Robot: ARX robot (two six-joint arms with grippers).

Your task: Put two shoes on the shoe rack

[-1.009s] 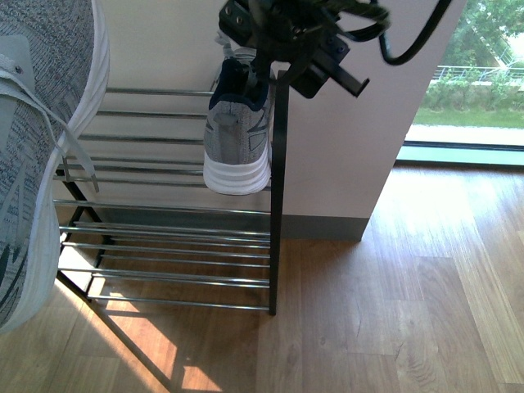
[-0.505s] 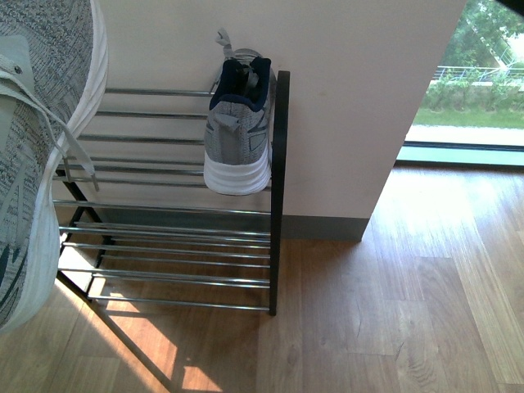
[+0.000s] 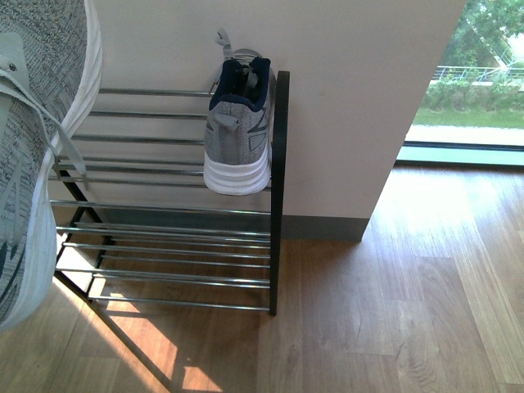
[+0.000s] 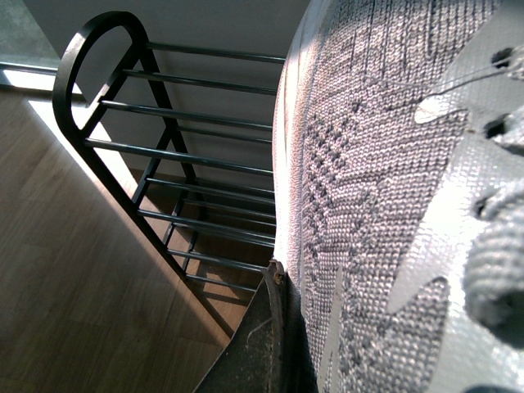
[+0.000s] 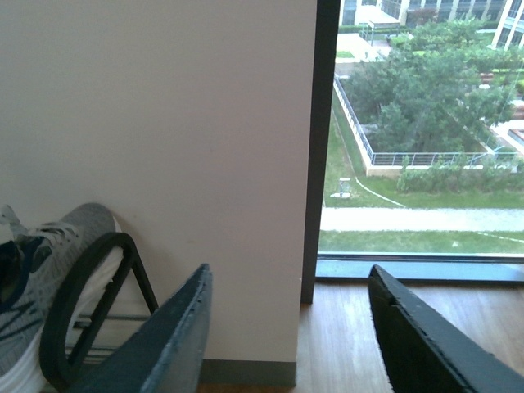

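One sneaker hugs rack edge; right fingers spread, left fingers pinch second sneaker.

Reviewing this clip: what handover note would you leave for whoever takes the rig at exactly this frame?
Left gripper: shut on the second sneaker, which hangs in the air at the left end of the shoe rack, not yet on it.
Right gripper: open and empty, out of the front view, near the rack's right end.
First sneaker: on the upper tier at the right end, heel toward the robot, beside the black upright.
Done: one shoe placed.
Left: set the second sneaker on the rods, probably to the left of the first, then release.
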